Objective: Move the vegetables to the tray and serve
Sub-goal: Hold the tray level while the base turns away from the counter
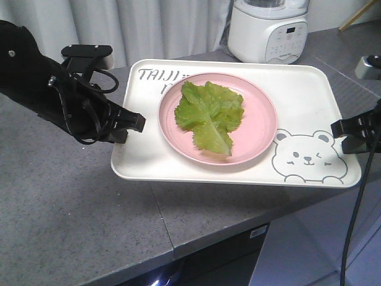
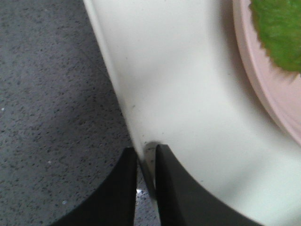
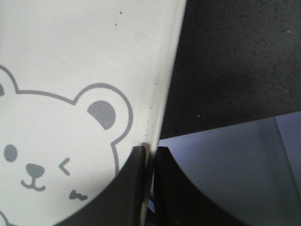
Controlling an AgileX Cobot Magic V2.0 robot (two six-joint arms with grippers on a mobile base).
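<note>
Since each hand has a rim of the tray (image 1: 297, 95) pinched between its fingers, I judge the loading done and the serving carry as what is left. The vegetables (image 1: 211, 113), one crinkled green leaf, lie on the pink plate (image 1: 262, 134), which sits left of centre on the tray, beside the bear drawing.

The left hand (image 1: 134, 122) grips the edge at frame left. In its wrist view the fingers are closed narrow, with the cream rim standing between them. The right hand (image 1: 338, 128) grips the edge at frame right, just past the bear's ear, and is equally narrow on the rim.

What matters for the coming move is that the tray's long axis runs left to right across the frame, straight from one hand to the other. The load hangs between them, with the plate nearer the left hand. The lower right corner juts out past the front of the bench (image 1: 71, 196). The tray is lifted clear of the bench.

As I read it, both hands must travel together and level. If one leads, the rim could twist out of the grip or the plate could slide. A white appliance (image 1: 269, 30) stands behind the tray at upper right.
</note>
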